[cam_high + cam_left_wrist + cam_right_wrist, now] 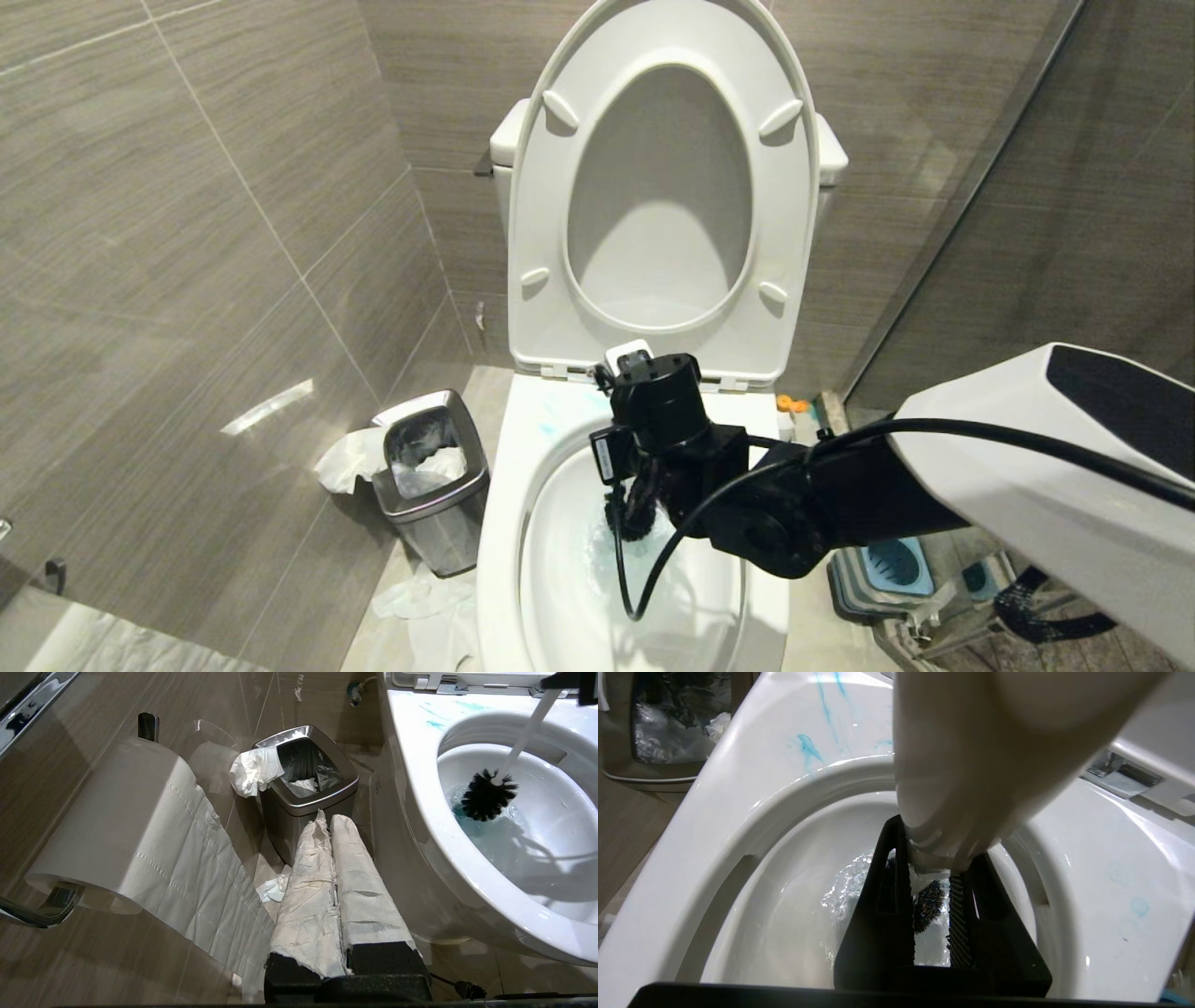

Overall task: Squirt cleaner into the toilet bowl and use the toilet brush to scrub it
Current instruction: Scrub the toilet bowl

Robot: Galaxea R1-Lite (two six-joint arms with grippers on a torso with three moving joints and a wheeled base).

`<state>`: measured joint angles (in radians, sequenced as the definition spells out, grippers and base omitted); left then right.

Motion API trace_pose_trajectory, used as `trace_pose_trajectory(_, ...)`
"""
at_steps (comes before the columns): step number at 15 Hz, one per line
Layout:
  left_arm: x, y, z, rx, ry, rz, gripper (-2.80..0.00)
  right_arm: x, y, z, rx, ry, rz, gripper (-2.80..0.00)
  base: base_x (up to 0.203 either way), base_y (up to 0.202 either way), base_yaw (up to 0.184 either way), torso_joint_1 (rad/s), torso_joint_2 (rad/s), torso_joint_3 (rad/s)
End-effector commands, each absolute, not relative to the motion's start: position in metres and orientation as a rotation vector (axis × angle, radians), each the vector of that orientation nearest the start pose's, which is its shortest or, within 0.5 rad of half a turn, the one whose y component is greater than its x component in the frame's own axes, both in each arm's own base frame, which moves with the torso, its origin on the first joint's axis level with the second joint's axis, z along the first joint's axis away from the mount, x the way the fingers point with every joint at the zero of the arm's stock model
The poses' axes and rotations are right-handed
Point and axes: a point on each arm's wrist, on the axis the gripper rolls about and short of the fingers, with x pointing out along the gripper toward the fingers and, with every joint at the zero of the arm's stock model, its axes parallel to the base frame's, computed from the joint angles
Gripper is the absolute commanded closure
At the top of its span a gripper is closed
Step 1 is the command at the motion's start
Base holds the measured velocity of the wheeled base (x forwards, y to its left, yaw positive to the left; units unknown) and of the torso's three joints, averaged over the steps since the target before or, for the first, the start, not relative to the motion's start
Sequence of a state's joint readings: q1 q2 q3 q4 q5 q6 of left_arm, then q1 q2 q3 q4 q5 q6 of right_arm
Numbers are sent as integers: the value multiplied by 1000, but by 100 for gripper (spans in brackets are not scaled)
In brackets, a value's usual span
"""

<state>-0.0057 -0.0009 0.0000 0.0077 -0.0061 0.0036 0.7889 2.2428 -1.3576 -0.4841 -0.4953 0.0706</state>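
Clutter crowds the floor on the robot's left: a square brushed-steel waste bin with a dark liner stands just beside the toilet bowl, crumpled white tissue draped over its rim and more paper lying on the tiles near its base. A toilet paper roll on a chrome holder hangs on the wall, its perforated tail trailing down. On the right, a blue-and-grey holder sits on the floor by the bowl. Walls are grey, wood-grained tile.

The bowl is glossy white ceramic, oval, seat and lid raised upright. Cleaner shows as thin turquoise smears on the rim, and the water is tinted blue-green.

Right end effector hangs over the bowl, closed on the slim white handle of the toilet brush. The handle slants down; the bushy black bristle head sits at the waterline, the water rippled around it.

Left end effector, fingers wrapped in white paper, is fully closed and empty, low beside the bowl's outer wall, pointing at the bin.
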Motion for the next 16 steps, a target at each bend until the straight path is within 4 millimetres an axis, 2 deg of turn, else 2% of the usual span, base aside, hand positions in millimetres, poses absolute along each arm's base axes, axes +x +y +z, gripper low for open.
trace_pose_trajectory(1, -23, 0, 74, 3, 9, -12, 0, 331, 317, 77, -201, 365, 270, 0, 0, 0, 0, 0, 0, 0)
trace_pose_trajectory(3, -23, 0, 74, 3, 9, -12, 0, 332, 318, 68, -212, 381, 267, 0, 0, 0, 0, 0, 0, 0)
trace_pose_trajectory(5, -23, 0, 74, 3, 9, -12, 0, 329, 315, 71, -214, 382, 267, 0, 0, 0, 0, 0, 0, 0)
trace_pose_trajectory(7, -23, 0, 74, 3, 9, -12, 0, 324, 313, 83, -206, 366, 270, 0, 0, 0, 0, 0, 0, 0)
trace_pose_trajectory(8, -23, 0, 74, 3, 9, -12, 0, 320, 311, 95, -196, 347, 272, 0, 0, 0, 0, 0, 0, 0)
trace_pose_trajectory(10, -23, 0, 74, 3, 9, -12, 0, 306, 304, 127, -175, 304, 283, 0, 0, 0, 0, 0, 0, 0)
trace_pose_trajectory(12, -23, 0, 74, 3, 9, -12, 0, 282, 291, 151, -175, 290, 303, 0, 0, 0, 0, 0, 0, 0)
trace_pose_trajectory(14, -23, 0, 74, 3, 9, -12, 0, 257, 275, 158, -203, 308, 321, 0, 0, 0, 0, 0, 0, 0)
trace_pose_trajectory(16, -23, 0, 74, 3, 9, -12, 0, 245, 265, 153, -229, 331, 310, 0, 0, 0, 0, 0, 0, 0)
